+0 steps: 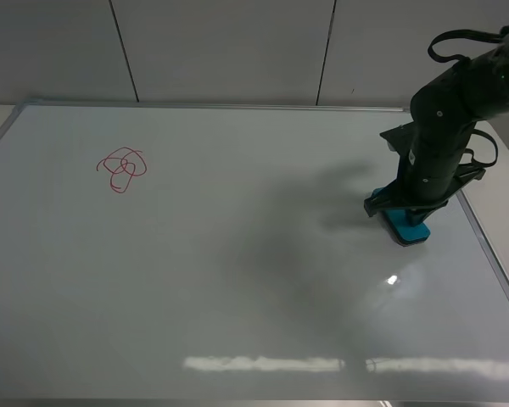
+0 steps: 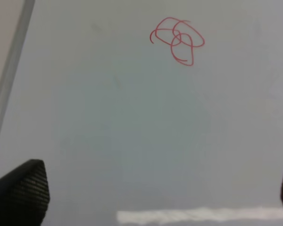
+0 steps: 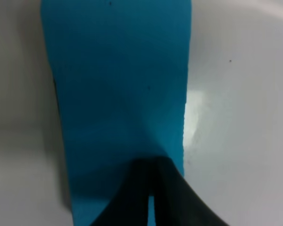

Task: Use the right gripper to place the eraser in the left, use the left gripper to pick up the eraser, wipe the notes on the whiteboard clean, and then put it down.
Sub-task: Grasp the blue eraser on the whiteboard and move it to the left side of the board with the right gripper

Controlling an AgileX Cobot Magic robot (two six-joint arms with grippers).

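My clenched right gripper rests atop the eraser at the whiteboard's right edge, well apart from the notes facing my wide-open left gripper.

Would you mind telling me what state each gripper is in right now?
Left gripper: open, holding nothing.
Right gripper: shut, tips over the eraser; whether it actually grips it cannot be told.

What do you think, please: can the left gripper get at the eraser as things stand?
Probably not yet. The eraser lies near the right edge of the whiteboard with the right gripper shut on it, while the open left gripper hangs by the notes on the far side.
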